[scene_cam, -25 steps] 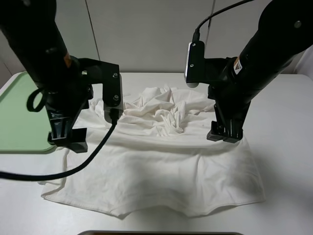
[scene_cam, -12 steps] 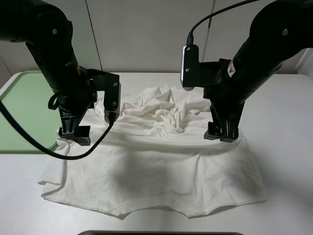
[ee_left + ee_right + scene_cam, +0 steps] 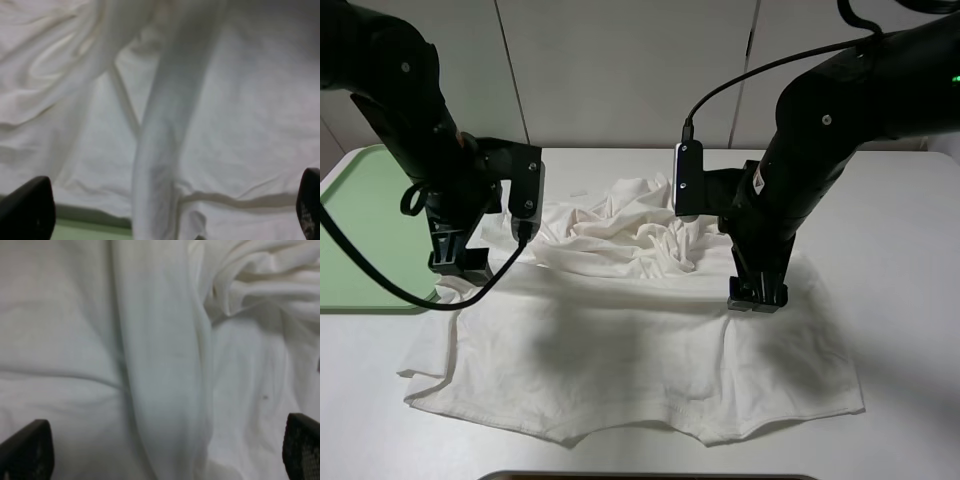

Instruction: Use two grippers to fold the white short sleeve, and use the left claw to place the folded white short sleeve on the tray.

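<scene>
White short sleeve: a large plain white wrinkled cotton T-shirt lies on the white table. Its near half is spread flat and its far part is bunched in folds between the arms.
Left claw: the black pincer left gripper is above the shirt's left edge, jaws spread wide, clamping nothing.
Right claw: the black pincer right gripper is above the shirt's right side, jaws wide apart, clamping nothing.
Tray: the flat light-green plastic rectangular tray sits at the table's left, and the shirt's left edge reaches its rim.

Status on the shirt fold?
Both open: left gripper, right gripper, above the white short sleeve. Top bunched, nothing gripped. Nothing blocking the tray.
</scene>
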`<state>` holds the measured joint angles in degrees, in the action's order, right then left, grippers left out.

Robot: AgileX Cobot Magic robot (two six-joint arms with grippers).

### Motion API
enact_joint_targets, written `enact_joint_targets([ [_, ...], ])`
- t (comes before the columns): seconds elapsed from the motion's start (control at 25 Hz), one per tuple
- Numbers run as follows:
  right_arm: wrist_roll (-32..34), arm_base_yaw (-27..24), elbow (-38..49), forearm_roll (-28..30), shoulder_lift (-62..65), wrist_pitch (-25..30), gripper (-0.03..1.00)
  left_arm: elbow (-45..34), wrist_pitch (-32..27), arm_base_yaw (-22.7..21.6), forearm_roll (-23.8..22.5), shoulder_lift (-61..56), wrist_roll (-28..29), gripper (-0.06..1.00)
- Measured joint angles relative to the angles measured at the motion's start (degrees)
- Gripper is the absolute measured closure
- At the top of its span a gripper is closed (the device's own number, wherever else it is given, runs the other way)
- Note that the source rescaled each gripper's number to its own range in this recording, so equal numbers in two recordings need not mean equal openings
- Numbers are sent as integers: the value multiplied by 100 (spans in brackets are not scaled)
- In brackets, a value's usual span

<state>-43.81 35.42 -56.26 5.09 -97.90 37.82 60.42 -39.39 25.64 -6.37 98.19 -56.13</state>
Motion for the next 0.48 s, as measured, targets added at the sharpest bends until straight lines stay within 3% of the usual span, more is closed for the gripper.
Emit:
enact_joint_targets([
  [0.48, -2, -36, 60, 225, -399, -308, -3, -257, 458, -94, 58, 531, -500, -2],
])
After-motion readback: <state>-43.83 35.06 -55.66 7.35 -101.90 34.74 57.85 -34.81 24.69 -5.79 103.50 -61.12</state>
